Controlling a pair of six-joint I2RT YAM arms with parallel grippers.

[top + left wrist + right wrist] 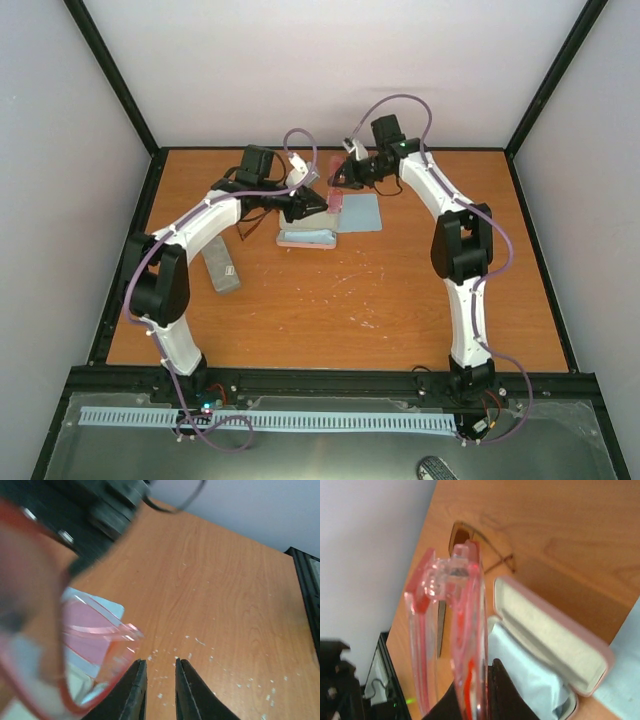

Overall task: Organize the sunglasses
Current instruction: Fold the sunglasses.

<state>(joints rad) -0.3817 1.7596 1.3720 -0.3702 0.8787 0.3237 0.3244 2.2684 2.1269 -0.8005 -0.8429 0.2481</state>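
red-orange sunglasses (465, 645) folded, upright, pinched in my right gripper (472, 700) above the wooden table (560, 520), my left gripper (160, 690) just beside them, jaws narrowly parted on nothing, open pink case (545, 635) holding a blue cloth (520, 670) below, dark brown sunglasses (461, 535) lying beyond

Legible text, labels, brand names, numbers and signs: none in any of the three views. The red-orange sunglasses (465, 630), the open pink case (555, 645) and the grey case (221, 268) present plain surfaces with no readable marking. Anything finer is too small or too blurred to make out.
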